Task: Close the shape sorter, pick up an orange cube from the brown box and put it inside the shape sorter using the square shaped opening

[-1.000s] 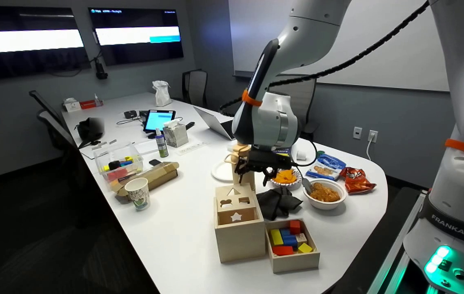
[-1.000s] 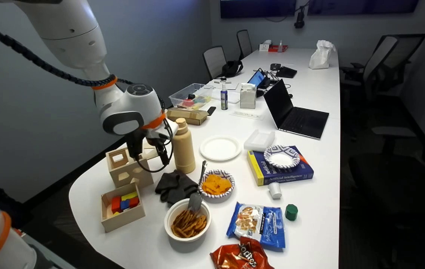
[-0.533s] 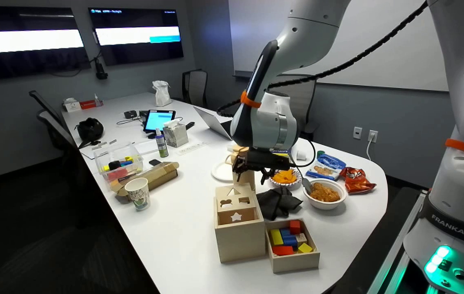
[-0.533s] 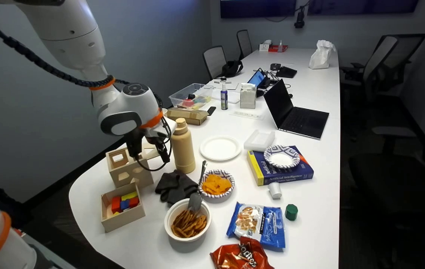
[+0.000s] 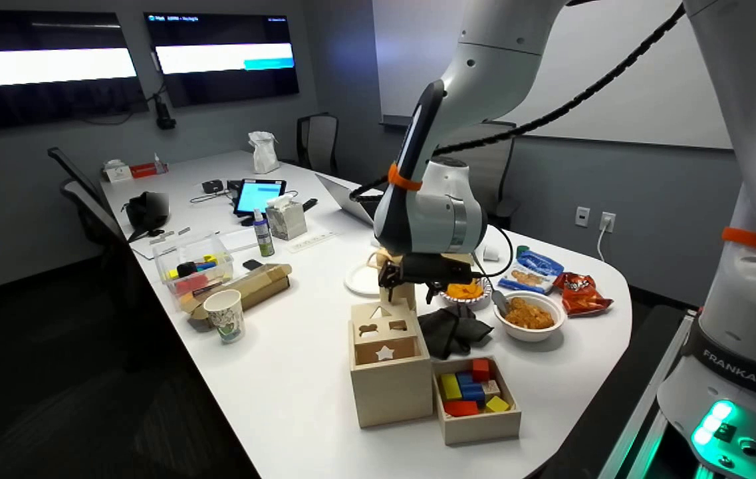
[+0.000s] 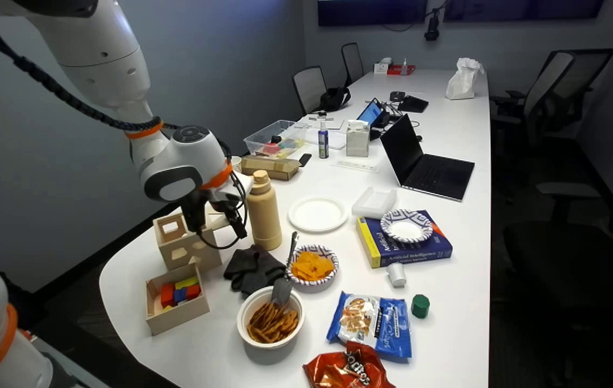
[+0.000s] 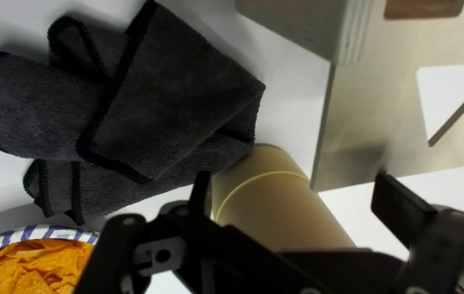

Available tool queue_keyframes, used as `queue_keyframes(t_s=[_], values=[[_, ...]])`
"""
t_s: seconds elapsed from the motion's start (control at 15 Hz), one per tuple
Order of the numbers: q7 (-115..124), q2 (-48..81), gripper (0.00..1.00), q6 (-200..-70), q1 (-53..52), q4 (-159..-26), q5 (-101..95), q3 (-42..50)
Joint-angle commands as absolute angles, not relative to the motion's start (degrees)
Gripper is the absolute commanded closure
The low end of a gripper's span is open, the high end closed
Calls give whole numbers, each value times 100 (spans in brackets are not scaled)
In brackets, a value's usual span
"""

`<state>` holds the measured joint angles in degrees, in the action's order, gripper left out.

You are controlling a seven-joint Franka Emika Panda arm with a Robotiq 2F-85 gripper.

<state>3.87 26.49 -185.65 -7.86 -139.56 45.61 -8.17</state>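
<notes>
Exterior view: "Artificial Intelligence" book [image 6: 410, 253]

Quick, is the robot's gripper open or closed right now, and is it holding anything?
Gripper: open, holding nothing.

Dark cloth [image 6: 255, 269] near tan bottle [image 6: 264, 215]

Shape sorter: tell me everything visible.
The shape sorter is a pale wooden box, upright on the white table beside the brown box; whether they touch is unclear. Its flat lid sits partway off, leaving one end uncovered and overhanging the other. Through the lid are a triangular hole, a square opening and a lobed hole. A star-shaped hole shows inside, and one side wall has cut-outs. The open jaws are near the overhanging end; contact is unclear.
</notes>
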Motion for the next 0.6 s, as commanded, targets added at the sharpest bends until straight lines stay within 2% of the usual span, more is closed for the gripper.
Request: queue_keyframes(t_s=[0.0,0.33,0.53], values=[[434,2745,0,-18715,-1110,-13860,4523,-607],[1000,2728,0,-19051,-1453,-13957,3852,-302],[754,2828,0,-19182,-2007,-13860,4168,150]])
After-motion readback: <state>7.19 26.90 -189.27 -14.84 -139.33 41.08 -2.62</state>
